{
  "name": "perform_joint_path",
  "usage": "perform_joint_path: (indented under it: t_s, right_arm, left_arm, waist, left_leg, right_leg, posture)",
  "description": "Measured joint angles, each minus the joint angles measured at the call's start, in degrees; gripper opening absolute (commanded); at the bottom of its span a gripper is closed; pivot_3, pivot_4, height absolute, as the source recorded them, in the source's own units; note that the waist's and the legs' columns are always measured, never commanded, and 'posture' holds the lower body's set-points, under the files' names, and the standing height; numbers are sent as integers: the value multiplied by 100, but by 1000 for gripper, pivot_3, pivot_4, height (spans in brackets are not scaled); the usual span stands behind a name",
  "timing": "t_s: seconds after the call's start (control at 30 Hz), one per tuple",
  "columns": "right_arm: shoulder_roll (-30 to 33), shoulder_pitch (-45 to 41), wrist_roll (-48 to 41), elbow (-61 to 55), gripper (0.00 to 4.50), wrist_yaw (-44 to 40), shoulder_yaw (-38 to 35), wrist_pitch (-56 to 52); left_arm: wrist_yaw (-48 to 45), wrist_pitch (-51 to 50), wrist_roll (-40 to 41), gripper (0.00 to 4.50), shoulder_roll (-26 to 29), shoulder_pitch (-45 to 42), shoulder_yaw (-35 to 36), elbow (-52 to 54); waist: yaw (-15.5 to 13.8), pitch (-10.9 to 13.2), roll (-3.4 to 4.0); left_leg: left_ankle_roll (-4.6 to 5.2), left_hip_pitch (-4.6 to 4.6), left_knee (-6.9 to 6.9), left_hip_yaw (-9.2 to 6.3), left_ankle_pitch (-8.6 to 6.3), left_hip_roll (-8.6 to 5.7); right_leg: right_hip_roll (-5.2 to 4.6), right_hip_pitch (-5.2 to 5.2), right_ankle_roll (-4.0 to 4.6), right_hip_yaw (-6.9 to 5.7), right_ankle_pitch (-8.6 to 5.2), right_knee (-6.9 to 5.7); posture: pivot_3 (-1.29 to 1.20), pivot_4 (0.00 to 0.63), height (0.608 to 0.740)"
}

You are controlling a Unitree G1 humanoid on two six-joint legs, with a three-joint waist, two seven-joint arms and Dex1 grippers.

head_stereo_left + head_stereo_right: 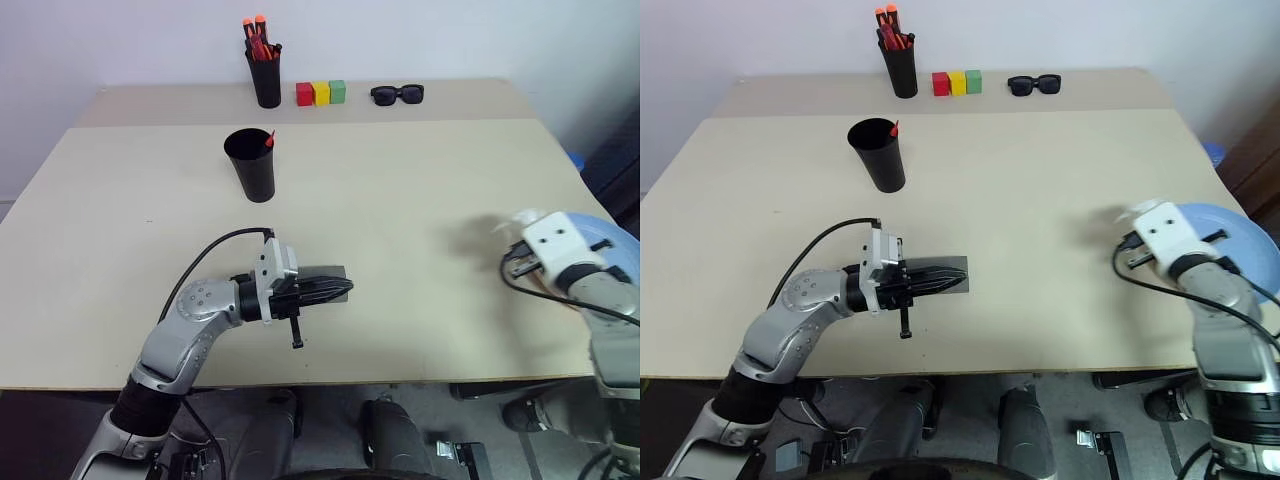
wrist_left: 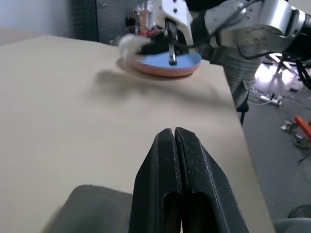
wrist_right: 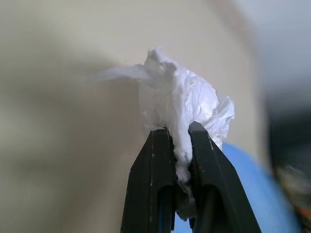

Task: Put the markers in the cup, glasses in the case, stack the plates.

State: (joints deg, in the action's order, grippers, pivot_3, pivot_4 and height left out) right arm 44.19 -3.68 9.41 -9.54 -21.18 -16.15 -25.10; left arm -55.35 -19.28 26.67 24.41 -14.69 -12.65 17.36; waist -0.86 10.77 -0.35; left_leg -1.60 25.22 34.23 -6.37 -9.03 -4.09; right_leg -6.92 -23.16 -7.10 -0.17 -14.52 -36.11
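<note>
With a crumpled tissue (image 3: pixel 182 104) pinched thinly by the right gripper (image 3: pixel 181 133) above the plates (image 2: pixel 165 65), it could be dropped; left gripper (image 2: pixel 175 141) is pressed together.

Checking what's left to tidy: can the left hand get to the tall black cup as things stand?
Probably yes. Bare table lies between the left hand, shut above the grey case, and the black cup, which stands alone ahead of it with nothing in between.
</note>
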Motion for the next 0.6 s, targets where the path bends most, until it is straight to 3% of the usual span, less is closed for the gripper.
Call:
perform_joint_path:
  t_s: [0.13,0.23,0.4,0.6]
  right_arm:
    - [31,573,154,-217,29,72,-368,-265]
    - [23,817,166,-264,1090,65,-518,-462]
    - [21,845,163,-366,3441,66,-671,-495]
    - [32,687,-47,-370,3441,-216,-509,-158]
  left_arm:
    - [-183,65,-7,0,-105,-191,-28,-229]
    - [-300,121,-30,0,-167,-313,-84,-405]
    - [-350,236,-69,0,-273,-417,-145,-589]
    - [-75,397,-210,0,-190,-412,205,-882]
  waist:
    - [18,-1,1]
    - [42,-7,13]
    - [38,-9,16]
    - [46,-9,16]
  left_leg:
    - [0,-2,-1,3,0,-1]
    - [1,-5,-1,8,0,1]
    - [1,-5,-1,8,0,2]
    - [1,-6,0,7,0,2]
  right_leg:
    - [2,0,0,0,0,-2]
    - [2,0,0,2,1,-3]
    - [2,0,0,2,0,-4]
    - [2,1,0,2,1,-3]
  posture:
    - [0,150,740]
    - [0,150,740]
    - [0,150,740]
    - [0,150,740]
